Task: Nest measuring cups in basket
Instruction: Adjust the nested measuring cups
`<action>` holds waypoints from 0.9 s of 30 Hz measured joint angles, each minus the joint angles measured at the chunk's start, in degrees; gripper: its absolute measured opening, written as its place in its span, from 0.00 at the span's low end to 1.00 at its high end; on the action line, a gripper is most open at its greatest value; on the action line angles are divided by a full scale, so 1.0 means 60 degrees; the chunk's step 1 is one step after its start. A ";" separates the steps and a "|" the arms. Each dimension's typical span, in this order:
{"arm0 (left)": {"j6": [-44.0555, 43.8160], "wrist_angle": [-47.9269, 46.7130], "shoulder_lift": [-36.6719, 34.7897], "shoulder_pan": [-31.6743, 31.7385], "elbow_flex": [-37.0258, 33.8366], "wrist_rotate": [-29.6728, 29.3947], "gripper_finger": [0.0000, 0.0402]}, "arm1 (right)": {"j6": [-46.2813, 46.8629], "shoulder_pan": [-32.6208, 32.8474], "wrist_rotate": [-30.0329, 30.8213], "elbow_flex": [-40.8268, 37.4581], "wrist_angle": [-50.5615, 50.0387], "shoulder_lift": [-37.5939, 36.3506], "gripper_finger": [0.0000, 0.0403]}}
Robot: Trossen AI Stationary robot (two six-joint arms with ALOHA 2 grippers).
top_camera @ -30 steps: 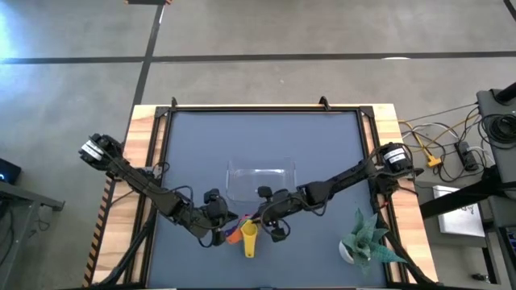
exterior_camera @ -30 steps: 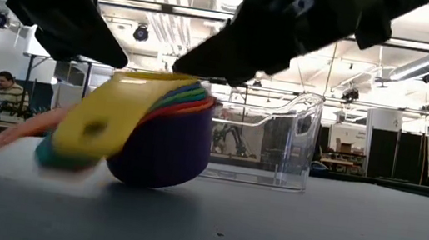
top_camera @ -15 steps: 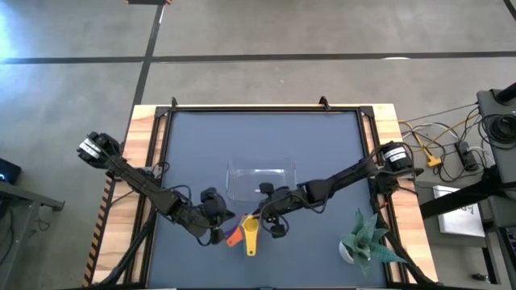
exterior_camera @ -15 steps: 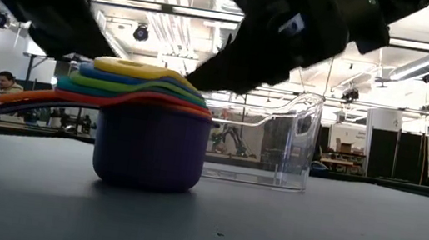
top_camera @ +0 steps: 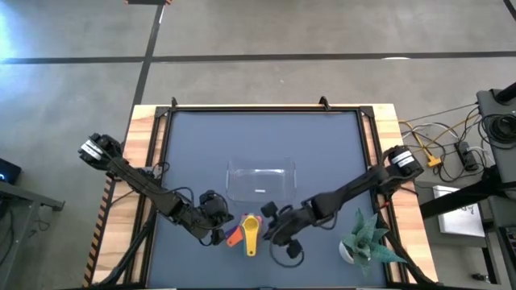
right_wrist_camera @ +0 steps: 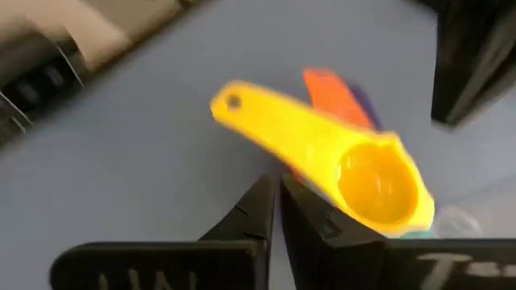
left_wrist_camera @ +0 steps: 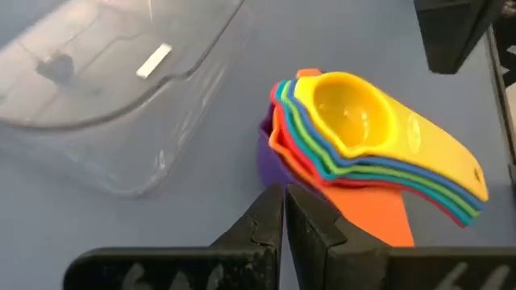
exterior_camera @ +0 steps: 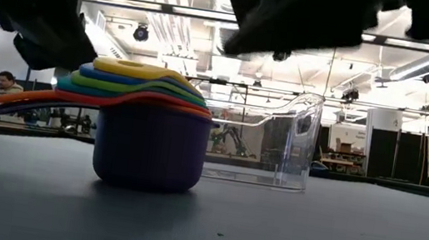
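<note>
Nested measuring cups (exterior_camera: 145, 131) on grey table (exterior_camera: 324, 236), beside basket (exterior_camera: 279, 138), both grippers clenched empty, workshop behind.

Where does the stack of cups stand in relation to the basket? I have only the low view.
Observer: From above, the measuring cups stand nested on the table, outside the basket and apart from it.
Operator: Is any cup in the basket?
Observer: No, the high view shows none inside.
Operator: And the grippers?
Observer: The wrist views show the left gripper and the right gripper shut, holding nothing.
</note>
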 joint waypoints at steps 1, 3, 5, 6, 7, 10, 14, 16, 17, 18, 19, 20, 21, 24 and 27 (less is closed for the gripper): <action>-0.0150 -0.0074 0.0000 0.0000 -0.0001 0.0009 0.00 | -0.0039 0.0056 0.0209 0.0215 -0.0331 0.0132 0.03; -0.0487 -0.0138 0.0037 0.0002 -0.0001 0.0075 0.00 | -0.0212 0.0178 0.0481 0.0701 -0.0938 0.0352 0.02; -0.0776 -0.0234 0.0100 0.0025 -0.0001 0.0320 0.00 | -0.0417 0.0272 0.0489 0.1207 -0.1481 0.0604 0.02; -0.0907 -0.0315 0.0129 0.0025 -0.0001 0.0407 0.00 | -0.0504 0.0295 0.0490 0.1466 -0.1719 0.0777 0.02; -0.1039 -0.0339 0.0156 0.0038 -0.0004 0.0488 0.00 | -0.0634 0.0309 0.0476 0.1702 -0.1992 0.0948 0.02; -0.1210 -0.0284 0.0294 0.0040 -0.0004 0.0554 0.00 | -0.0880 0.0297 0.0503 0.2355 -0.2798 0.1484 0.02; -0.1563 -0.0353 0.0493 0.0040 -0.0004 0.0573 0.00 | -0.1072 0.0296 0.0500 0.3193 -0.3466 0.2080 0.02; -0.1787 -0.0451 0.0611 0.0040 -0.0004 0.0594 0.00 | -0.1126 0.0301 0.0482 0.3612 -0.3791 0.2424 0.02; -0.1872 -0.0476 0.0665 0.0047 -0.0004 0.0640 0.00 | -0.1160 0.0304 0.0468 0.3806 -0.3931 0.2586 0.02; -0.1946 -0.0474 0.0728 0.0067 -0.0004 0.0660 0.00 | -0.1181 0.0306 0.0468 0.3972 -0.4020 0.2741 0.02; -0.2064 -0.0442 0.0796 0.0097 -0.0004 0.0698 0.00 | -0.1203 0.0320 0.0472 0.4141 -0.4140 0.2896 0.02; -0.2182 -0.0425 0.0850 0.0109 -0.0004 0.0754 0.00 | -0.1241 0.0320 0.0466 0.4306 -0.4249 0.3028 0.02; -0.2270 -0.0433 0.0911 0.0128 -0.0004 0.0815 0.00 | -0.1266 0.0319 0.0458 0.4451 -0.4303 0.3144 0.02; -0.2352 -0.0184 0.1117 0.0157 -0.0004 0.1028 0.00 | -0.1348 0.0316 0.0395 0.4880 -0.4565 0.3425 0.02; -0.2347 -0.0001 0.1315 0.0153 0.0102 0.1225 0.00 | -0.1345 0.0316 0.0396 0.5270 -0.4763 0.3588 0.02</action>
